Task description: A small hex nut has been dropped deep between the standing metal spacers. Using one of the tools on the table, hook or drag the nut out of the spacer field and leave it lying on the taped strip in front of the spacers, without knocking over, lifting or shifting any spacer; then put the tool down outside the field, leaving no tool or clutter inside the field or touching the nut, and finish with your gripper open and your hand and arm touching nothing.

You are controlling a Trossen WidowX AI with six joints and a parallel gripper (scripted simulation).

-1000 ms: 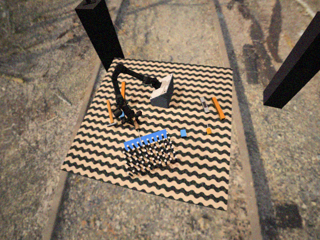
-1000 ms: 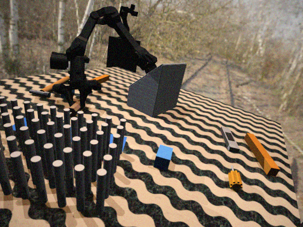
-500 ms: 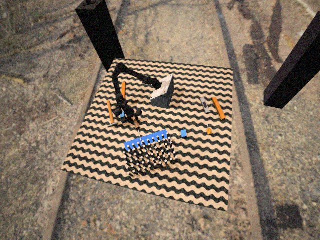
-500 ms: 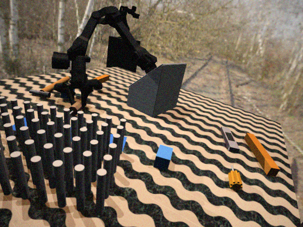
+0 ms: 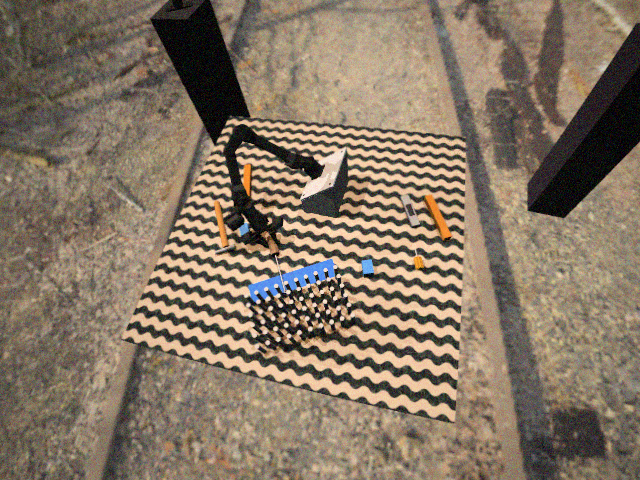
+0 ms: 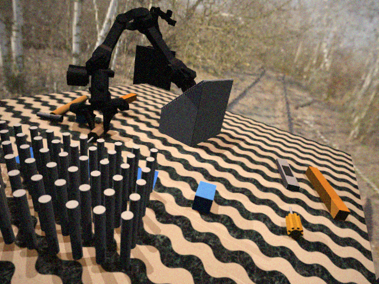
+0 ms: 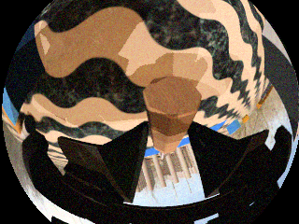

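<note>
My gripper (image 5: 272, 239) (image 6: 99, 129) (image 7: 168, 124) is shut on the brown handle (image 5: 273, 248) (image 6: 96, 131) (image 7: 173, 99) of a tool, in front of the spacer field. The tool's thin shaft (image 5: 279, 267) (image 6: 90, 139) runs from the handle across the blue taped strip (image 5: 310, 270) (image 6: 155, 180) (image 7: 151, 151) toward the front row of spacers. Its far end is hard to make out among them. The dark spacers (image 6: 125, 241) with pale tops stand upright in close rows. I cannot make out the nut; the spacers hide much of the field and strip.
A blue block (image 5: 367, 267) (image 6: 204, 195) and a yellow-handled tool (image 5: 418, 261) (image 6: 294, 224) lie right of the field. Beyond are a grey block (image 5: 405, 200) (image 6: 283, 169) and an orange bar (image 5: 437, 217) (image 6: 327, 193). A wedge-shaped box (image 5: 323, 201) (image 6: 186, 119) stands near the arm's base.
</note>
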